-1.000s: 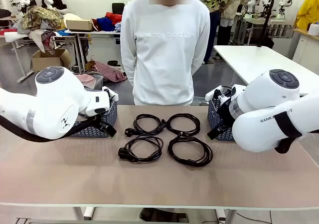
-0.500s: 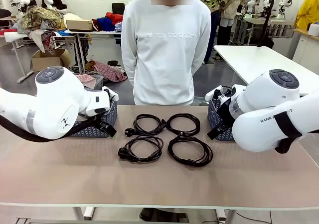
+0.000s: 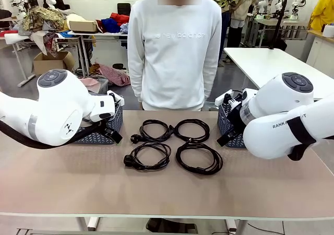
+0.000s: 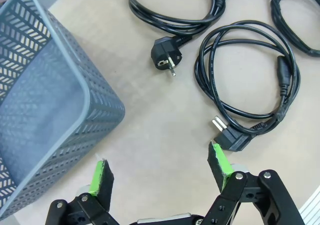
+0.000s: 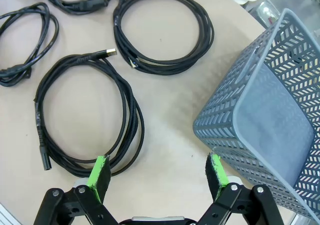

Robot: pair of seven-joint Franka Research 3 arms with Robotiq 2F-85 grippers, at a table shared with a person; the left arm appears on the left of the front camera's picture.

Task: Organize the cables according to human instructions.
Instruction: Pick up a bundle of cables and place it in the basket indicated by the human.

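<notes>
Four cables: far-left cable (image 3: 154,130), far-right cable (image 3: 192,129), near-left cable (image 3: 148,155) and near-right cable (image 3: 199,158), thin black coils lying flat in a two-by-two block
Where they lie: on the middle of the table (image 3: 62,193), between the two baskets, in none of them
Far row: the two loops meet at their inner edges; whether they overlap I cannot tell
Near row: the two coils sit just beside each other, with a narrow strip of tabletop between
Plugs: the far-left cable's plug points left toward the left basket (image 3: 107,126); the near-left cable's plug lies at the left edge of its coil
Left basket: grey-blue lattice, at the far left of the table, partly behind the left arm
Right basket (image 3: 225,124): same lattice, at the far right, partly behind the right arm
Left gripper (image 4: 161,171): jaws spread wide, nothing between the green pads, over bare tabletop between the left basket and the near-left cable, whose plug shows just beside one pad
Right gripper (image 5: 158,171): jaws spread wide and holding nothing, over bare tabletop between the near-right cable and the right basket; one pad sits over the rim of that coil in the wrist view
Person (image 3: 175,52): stands at the far side behind the middle of the table, in a white sweatshirt, arms hanging down at the sides
</notes>
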